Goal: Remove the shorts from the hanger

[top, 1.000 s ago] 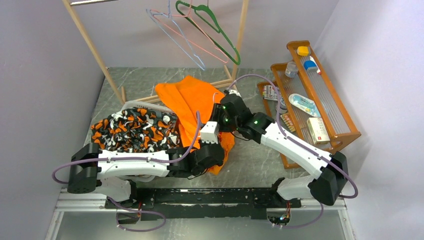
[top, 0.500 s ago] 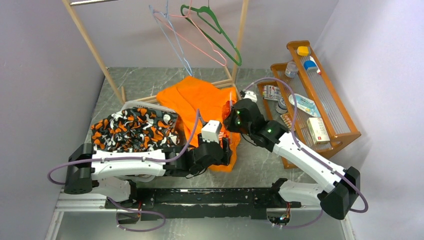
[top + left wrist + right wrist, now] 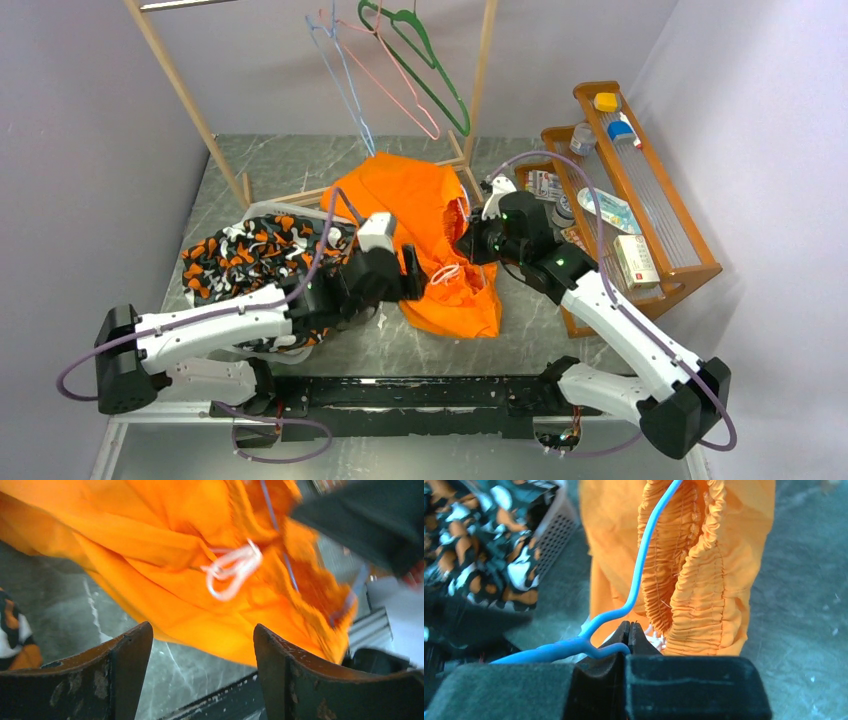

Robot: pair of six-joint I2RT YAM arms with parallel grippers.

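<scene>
The shorts lie in the middle of the grey marble table, between the two grippers. In the top view their long axis goes diagonally, from the far left to the near right. The broad smooth part of the fabric is at the far end. The gathered elastic waist is on the right side and its opening points to the right gripper. The white drawstring hangs in loops at the near part of the waist.

A blue wire hanger passes up through the waist opening. The jaws of the right gripper are pressed together, and a bend of this wire is pinched between their tips, close in front of the waistband.

The left gripper is at the left edge of the shorts, just beside the fabric. Its jaws stand wide apart with nothing between them. In the left wrist view the shorts and the drawstring are beyond the fingertips, apart from them.

On the left a garment with black, orange and white pattern fills a white basket. On the far side a green hanger hangs from a wooden rack. A wooden shelf with small things stands at the right.
</scene>
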